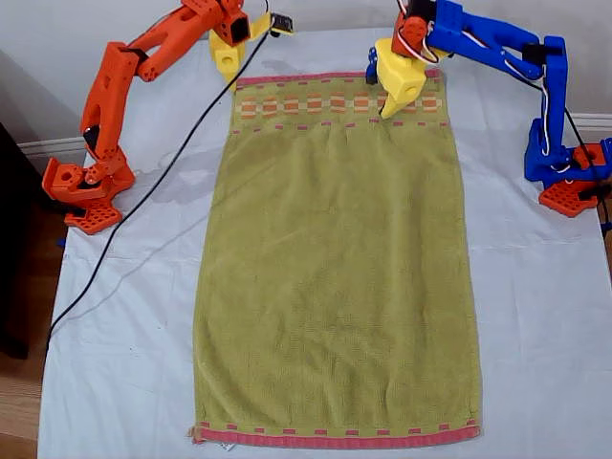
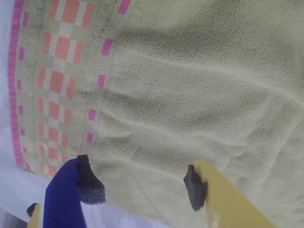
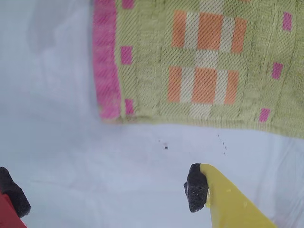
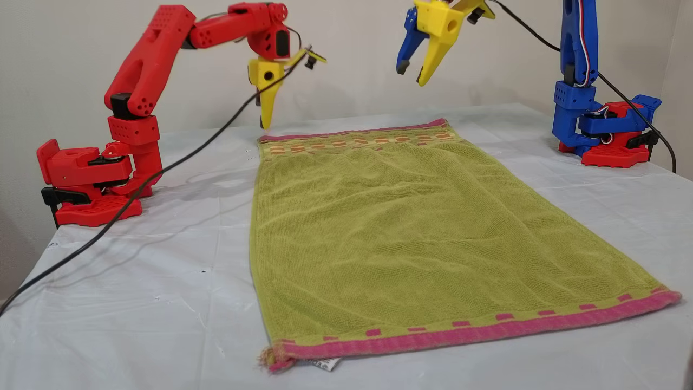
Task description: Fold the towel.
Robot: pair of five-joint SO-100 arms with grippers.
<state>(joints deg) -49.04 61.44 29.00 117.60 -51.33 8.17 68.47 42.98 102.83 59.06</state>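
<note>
The olive-green towel lies flat and lengthwise on the white tablecloth, a pink hem at each end. Its orange-and-cream checked band is at the far end. A small white tag peeks out under the near hem. My first gripper, on the blue arm, hangs open well above the towel near its far corner on the exterior view's right. My second gripper, on the red arm, is open just beyond the towel's other far corner, over bare cloth, holding nothing.
The red arm's base stands at the exterior view's left and the blue arm's base at its right. A black cable trails across the tablecloth from the red arm. A wall stands behind the table.
</note>
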